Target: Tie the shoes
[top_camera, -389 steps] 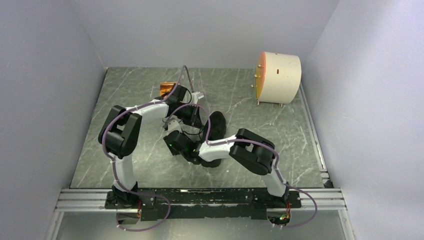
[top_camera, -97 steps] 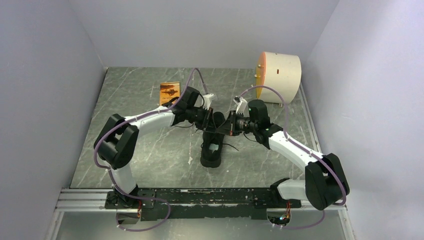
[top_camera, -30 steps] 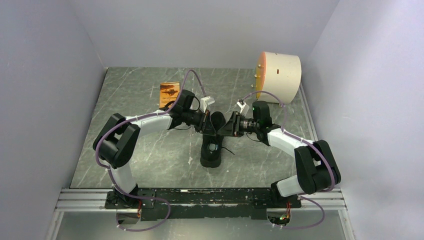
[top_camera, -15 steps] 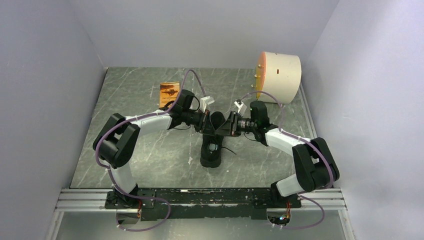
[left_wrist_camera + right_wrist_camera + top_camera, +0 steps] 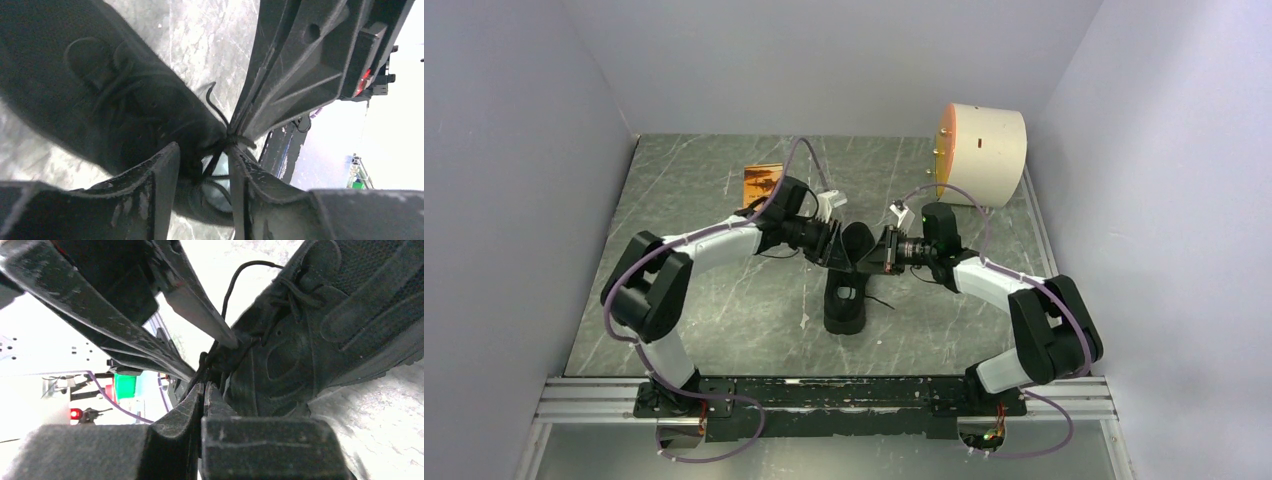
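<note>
The black shoe (image 5: 848, 292) lies mid-table, toe pointing away from the arm bases. Both grippers meet over its laced part. My left gripper (image 5: 834, 250) comes in from the left and stands open. In the left wrist view its fingers (image 5: 167, 160) straddle a thin black lace (image 5: 214, 161) without pinching it, at the gripper's tips (image 5: 202, 152). My right gripper (image 5: 876, 252) reaches in from the right. Its tips (image 5: 204, 386) are shut on the lace (image 5: 207, 360) beside the shoe (image 5: 325, 325). The right gripper's fingers (image 5: 280, 85) fill the upper right of the left wrist view.
A cream cylinder with an orange face (image 5: 982, 155) stands at the back right. An orange-brown book (image 5: 759, 180) lies behind the left arm. Grey walls enclose the marbled table (image 5: 714, 320); a metal rail (image 5: 824, 398) runs along its near edge.
The left gripper's jaws have opened and let go of the lace. The right gripper has closed on the lace. The left arm's elbow has shifted slightly left.
</note>
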`<state>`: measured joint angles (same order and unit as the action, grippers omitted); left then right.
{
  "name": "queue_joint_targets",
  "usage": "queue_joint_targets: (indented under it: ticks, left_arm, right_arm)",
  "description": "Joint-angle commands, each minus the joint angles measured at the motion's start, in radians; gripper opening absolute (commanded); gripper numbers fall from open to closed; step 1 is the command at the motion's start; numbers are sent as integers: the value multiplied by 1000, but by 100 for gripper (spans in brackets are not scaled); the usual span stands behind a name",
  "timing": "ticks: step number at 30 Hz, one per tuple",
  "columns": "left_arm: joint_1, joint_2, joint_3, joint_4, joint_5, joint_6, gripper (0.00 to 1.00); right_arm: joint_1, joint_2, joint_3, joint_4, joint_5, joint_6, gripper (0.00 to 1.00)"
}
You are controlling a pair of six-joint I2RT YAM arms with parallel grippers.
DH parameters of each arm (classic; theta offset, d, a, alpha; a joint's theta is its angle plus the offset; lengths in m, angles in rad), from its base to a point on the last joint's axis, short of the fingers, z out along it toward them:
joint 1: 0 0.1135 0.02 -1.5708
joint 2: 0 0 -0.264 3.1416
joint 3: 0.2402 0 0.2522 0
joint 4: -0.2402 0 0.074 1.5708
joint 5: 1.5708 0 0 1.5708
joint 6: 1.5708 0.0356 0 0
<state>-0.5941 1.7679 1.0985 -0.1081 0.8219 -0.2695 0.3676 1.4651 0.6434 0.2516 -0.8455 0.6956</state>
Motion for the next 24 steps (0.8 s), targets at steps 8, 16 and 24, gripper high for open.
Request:
queue_joint_targets:
  ticks: [8,16,24]
  left_arm:
    - [-3,-269,7,-256,-336,12,63]
    - [-151,-284,3,-303,-483,-109,64]
    - [-257,-221,42,-335,-682,-148,62]
  right_arm:
    - [5,-13,-9,11,53,-4,0]
    - [3,-1,9,9,43,-9,0]
    - [4,4,4,12,34,-16,0]
